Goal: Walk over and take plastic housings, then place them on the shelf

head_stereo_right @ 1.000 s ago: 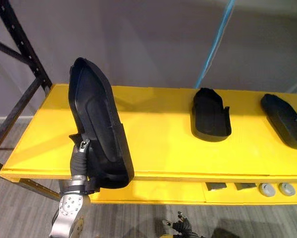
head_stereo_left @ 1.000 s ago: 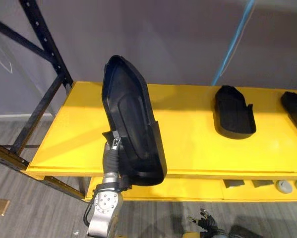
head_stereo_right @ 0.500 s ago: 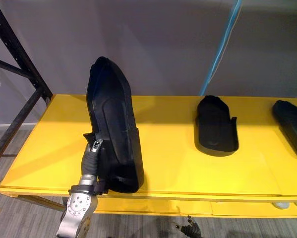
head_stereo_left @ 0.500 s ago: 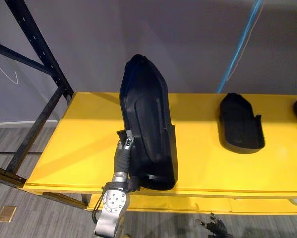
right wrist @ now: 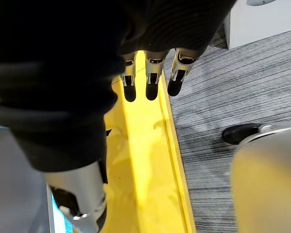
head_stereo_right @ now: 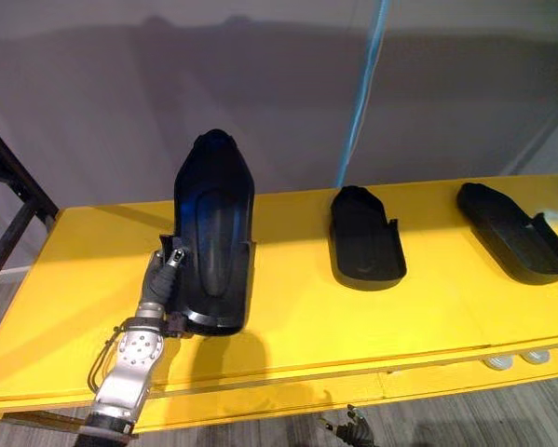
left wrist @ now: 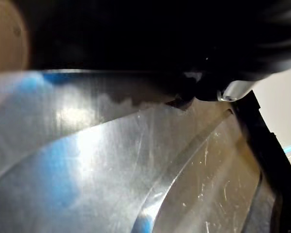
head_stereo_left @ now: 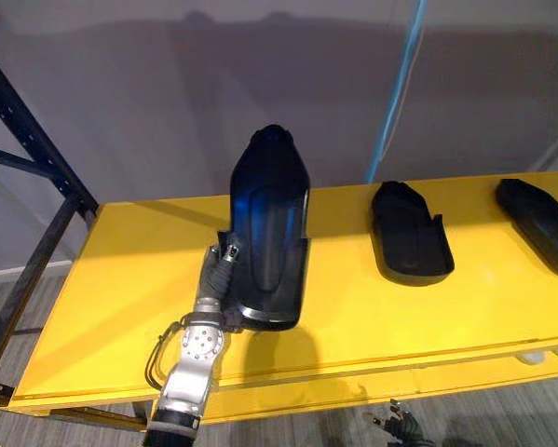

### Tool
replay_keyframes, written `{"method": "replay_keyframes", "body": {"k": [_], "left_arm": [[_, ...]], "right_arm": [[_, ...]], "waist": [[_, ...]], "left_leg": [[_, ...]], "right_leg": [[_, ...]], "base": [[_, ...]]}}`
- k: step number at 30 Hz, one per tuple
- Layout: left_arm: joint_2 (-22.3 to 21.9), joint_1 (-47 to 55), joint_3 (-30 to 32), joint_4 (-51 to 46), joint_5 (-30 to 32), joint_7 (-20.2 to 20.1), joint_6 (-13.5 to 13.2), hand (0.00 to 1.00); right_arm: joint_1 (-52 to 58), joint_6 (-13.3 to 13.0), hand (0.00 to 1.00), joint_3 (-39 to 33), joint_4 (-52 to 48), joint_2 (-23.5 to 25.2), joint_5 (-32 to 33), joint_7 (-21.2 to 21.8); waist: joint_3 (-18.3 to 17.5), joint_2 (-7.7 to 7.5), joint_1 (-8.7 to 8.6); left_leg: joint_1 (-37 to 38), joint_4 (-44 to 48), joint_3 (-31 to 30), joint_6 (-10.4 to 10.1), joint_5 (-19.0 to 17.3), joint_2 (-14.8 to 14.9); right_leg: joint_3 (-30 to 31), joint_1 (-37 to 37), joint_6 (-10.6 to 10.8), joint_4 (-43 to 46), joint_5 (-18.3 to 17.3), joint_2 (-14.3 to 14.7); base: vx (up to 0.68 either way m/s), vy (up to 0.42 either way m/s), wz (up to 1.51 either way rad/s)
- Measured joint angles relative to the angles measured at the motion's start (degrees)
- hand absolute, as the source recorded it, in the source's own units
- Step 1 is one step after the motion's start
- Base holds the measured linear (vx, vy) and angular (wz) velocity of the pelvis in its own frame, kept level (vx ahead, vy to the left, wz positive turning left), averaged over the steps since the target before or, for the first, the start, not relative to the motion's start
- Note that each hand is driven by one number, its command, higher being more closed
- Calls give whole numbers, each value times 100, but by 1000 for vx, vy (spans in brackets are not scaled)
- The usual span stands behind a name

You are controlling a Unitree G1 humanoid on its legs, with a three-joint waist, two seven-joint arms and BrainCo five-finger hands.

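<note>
One black housing (head_stereo_left: pixel 267 233) stands upright over the yellow shelf (head_stereo_left: pixel 120 307), its lower side rim pinched in our left robot hand (head_stereo_left: pixel 221 270); our right robot hand (right wrist: pixel 153 73) hangs with fingers straight. We judge it light, stiff and slick, so rim grips suit it.

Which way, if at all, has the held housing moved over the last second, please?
Yes, inward: the lower end of the housing overhung the shelf's front edge; now it is past that edge.

Head stereo pair looks down on yellow shelf (head_stereo_left: pixel 120 307) from front, views near-identical. L wrist cam v. close on housing (left wrist: pixel 135 170); R wrist cam down along shelf edge + floor (right wrist: pixel 223 97).
</note>
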Motion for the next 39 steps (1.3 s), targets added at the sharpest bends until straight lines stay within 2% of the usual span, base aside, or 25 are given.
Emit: {"method": "replay_keyframes", "body": {"k": [6, 11, 25, 30, 31, 39], "left_arm": [[127, -159, 401, 447, 376, 124, 429, 100], [175, -172, 677, 740, 446, 161, 608, 100], [240, -1089, 849, 1851, 459, 205, 703, 100], [301, -1293, 872, 2081, 434, 308, 728, 100], [314, -1304, 900, 2106, 407, 309, 728, 0], [334, -1304, 1309, 2139, 292, 331, 742, 0]], "right_arm": [[100, 80, 0, -3, 3, -33, -4, 69], [192, 118, 0, 1, 7, -7, -80, 115], [299, 120, 0, 118, 56, 1, -128, 120], [298, 115, 0, 118, 71, 9, -128, 118], [298, 115, 0, 118, 86, 11, -128, 118], [332, 115, 0, 114, 116, 48, -216, 120]], "waist": [[-37, -74, 11], [-65, -184, 22], [-57, -318, -8], [-38, -351, -87], [-34, -358, -119], [-7, -402, -136]], "left_leg": [[78, -238, -2, 79, 187, -120], [81, -261, 0, 81, 232, -126], [58, -263, -8, 80, 235, -132], [55, -276, -2, 78, 233, -132], [55, -278, 3, 76, 231, -131], [100, -261, 155, 54, 212, -124]], "right_leg": [[-16, -23, 19, -8, 58, -78], [-12, -69, 10, -28, 94, -77], [-19, 46, 1, -298, 210, -51], [-14, 38, 1, -300, 210, -50], [-9, 35, 1, -300, 210, -50], [127, 38, -16, -399, 289, -30]], "base": [[-98, 27, 0], [-88, 8, -1], [-3, 0, 0], [-19, -1, -1], [0, 0, 0], [-20, 2, -9]]}}
